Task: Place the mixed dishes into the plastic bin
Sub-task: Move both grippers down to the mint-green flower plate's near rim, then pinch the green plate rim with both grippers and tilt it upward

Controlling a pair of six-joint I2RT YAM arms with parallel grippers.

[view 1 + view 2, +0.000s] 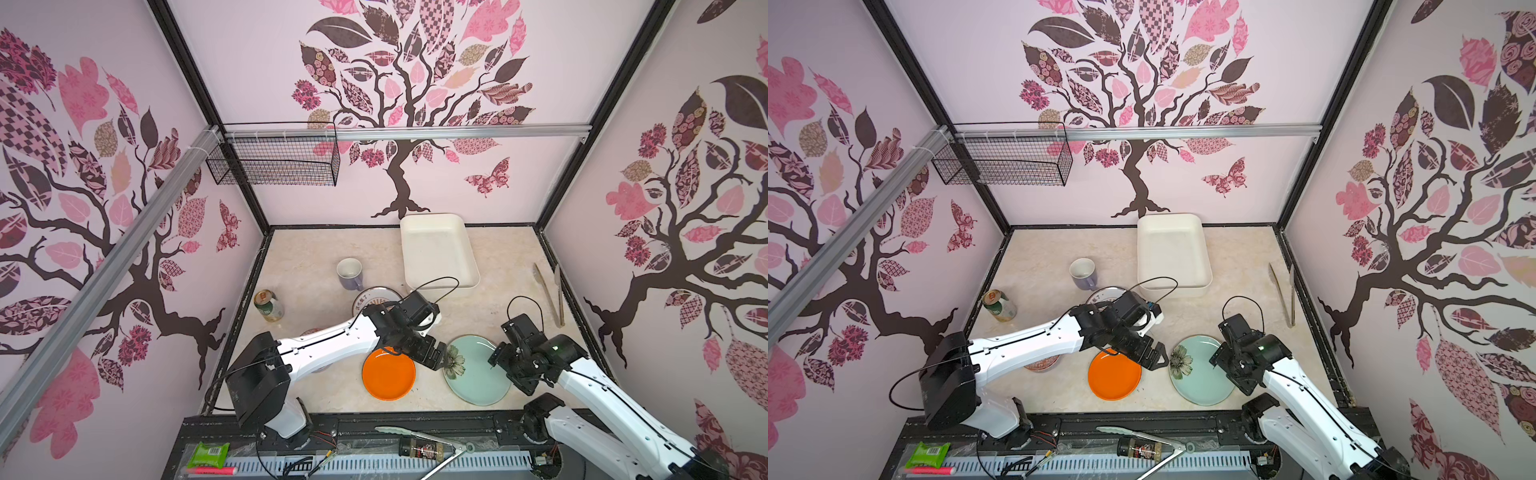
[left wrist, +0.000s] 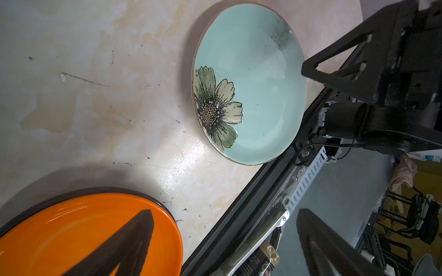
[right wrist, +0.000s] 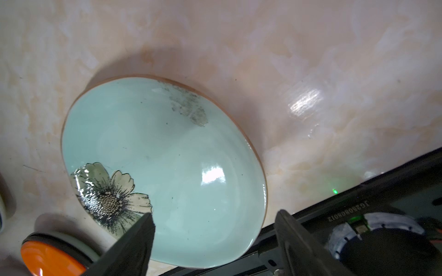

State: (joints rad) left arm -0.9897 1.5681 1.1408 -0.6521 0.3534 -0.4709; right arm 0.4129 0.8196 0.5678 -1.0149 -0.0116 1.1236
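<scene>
The right end effector (image 3: 215,215) gapes empty at the rim of the mint-green flowered ceramic plate (image 1: 478,374). The left end effector (image 2: 224,212), open wider, hangs over the round orange plate (image 1: 388,374). Pick-up looks pending: pinch a rim, then carry to the empty cream-white rectangular plastic bin (image 1: 436,249) behind.

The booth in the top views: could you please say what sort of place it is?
Probably a robot test cell staged as a kitchen counter: tree-patterned wall panels around a tabletop, the left arm and right arm, and dishes like the orange plate with a plastic bin.
</scene>
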